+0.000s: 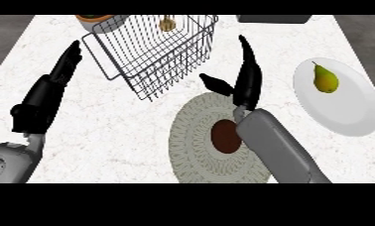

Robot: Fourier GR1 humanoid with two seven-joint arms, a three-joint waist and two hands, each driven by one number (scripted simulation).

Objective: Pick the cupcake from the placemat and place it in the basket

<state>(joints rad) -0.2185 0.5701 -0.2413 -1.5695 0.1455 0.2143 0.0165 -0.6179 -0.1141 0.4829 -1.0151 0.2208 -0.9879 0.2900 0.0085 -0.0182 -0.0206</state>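
White marbled surface (110,131) carries a round, pale woven placemat (192,143). The dark brown cupcake (222,137) sits at its middle, partly hidden by the right forearm. The right hand (249,86) hovers past the cupcake near the grey wire basket (164,66), fingers straight and thumb spread. The left hand (45,96) rests open at the left.

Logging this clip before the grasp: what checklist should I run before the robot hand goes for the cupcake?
1. Cupcake on the placemat: ok.
2. Right robot hand open, holding nothing: ok.
3. Right robot hand placed over the cupcake: not ok; it lies beyond it, and the forearm covers part of the cupcake.
4. Basket sitting level, ready to receive: cannot tell; its wires look tilted in this view.
5. Left robot hand open, off to the left of the basket: ok.
6. Plate with the pear apart from the placemat: ok.
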